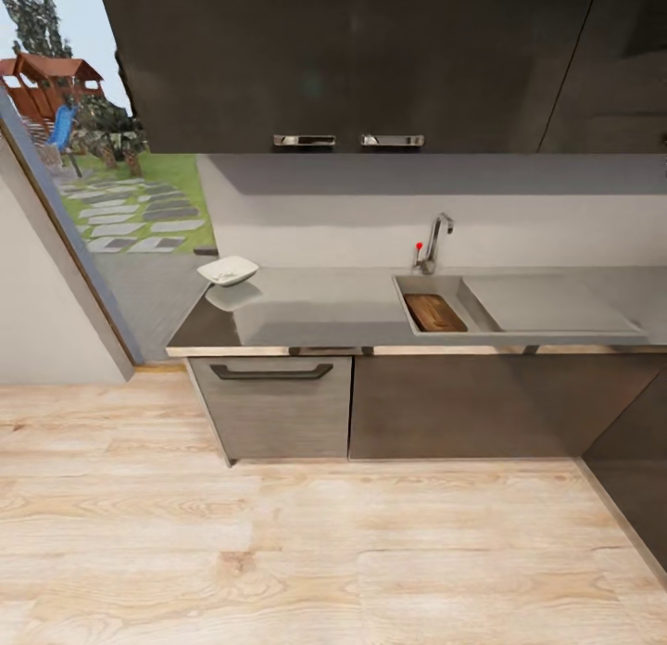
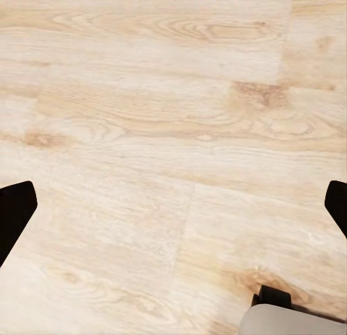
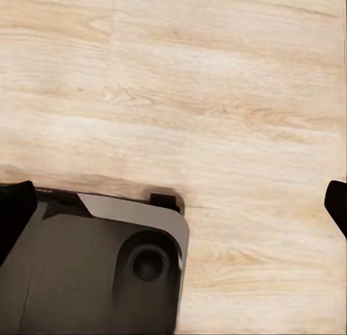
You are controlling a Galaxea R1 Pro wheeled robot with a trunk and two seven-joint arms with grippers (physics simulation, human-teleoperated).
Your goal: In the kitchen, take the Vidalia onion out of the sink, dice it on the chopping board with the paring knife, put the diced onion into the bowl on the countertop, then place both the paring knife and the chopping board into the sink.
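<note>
The brown chopping board (image 1: pixel 434 312) lies inside the basin of the grey sink (image 1: pixel 556 304), below the chrome tap (image 1: pixel 435 241) with its red knob. A white bowl (image 1: pixel 228 271) stands at the far left end of the glossy grey countertop (image 1: pixel 315 313). The Vidalia onion and the paring knife are out of view. My left gripper (image 2: pixel 173 212) hangs open above the wooden floor, its dark fingertips (image 2: pixel 14 214) far apart with nothing between them. My right gripper (image 3: pixel 173 209) is open too, above the floor and my own dark base (image 3: pixel 94 273).
Dark wall cabinets (image 1: pixel 352 61) hang over the counter. Below it are a drawer with a bar handle (image 1: pixel 271 372) and dark cabinet fronts. A glass wall (image 1: pixel 102 191) to a garden is at the left. Light wooden floor (image 1: pixel 306 552) lies between me and the counter.
</note>
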